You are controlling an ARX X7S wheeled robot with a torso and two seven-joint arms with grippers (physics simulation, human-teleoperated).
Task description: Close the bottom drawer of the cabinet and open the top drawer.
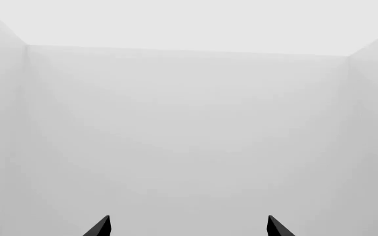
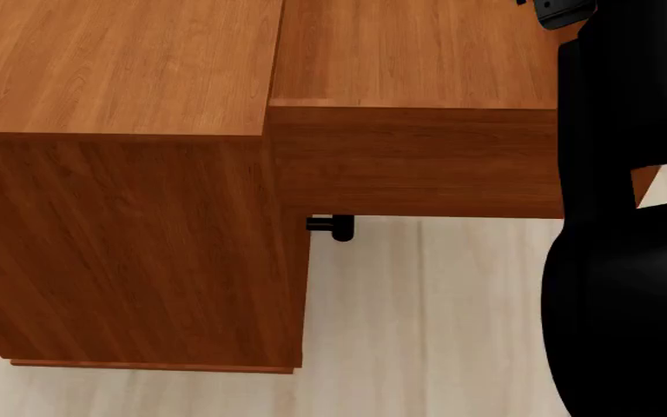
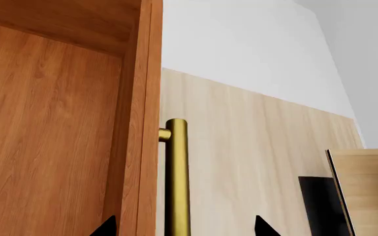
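The cabinet (image 2: 114,217) is reddish-brown wood, seen from above in the head view. The top drawer (image 2: 415,161) stands pulled far out to the right. A dark handle (image 2: 333,228) of a lower drawer shows just under it, close to the cabinet front; I cannot tell which drawer it belongs to. In the right wrist view, the open right gripper (image 3: 183,227) has a fingertip on each side of a brass bar handle (image 3: 175,172) on a drawer front (image 3: 143,147). The left gripper (image 1: 189,228) is open and empty, facing white walls.
My black right arm (image 2: 624,261) fills the right of the head view and hides the drawer's front. A pale wooden rack (image 3: 366,187) with a black base (image 3: 320,206) stands beyond the handle. Pale wood floor (image 2: 426,330) lies below the drawer.
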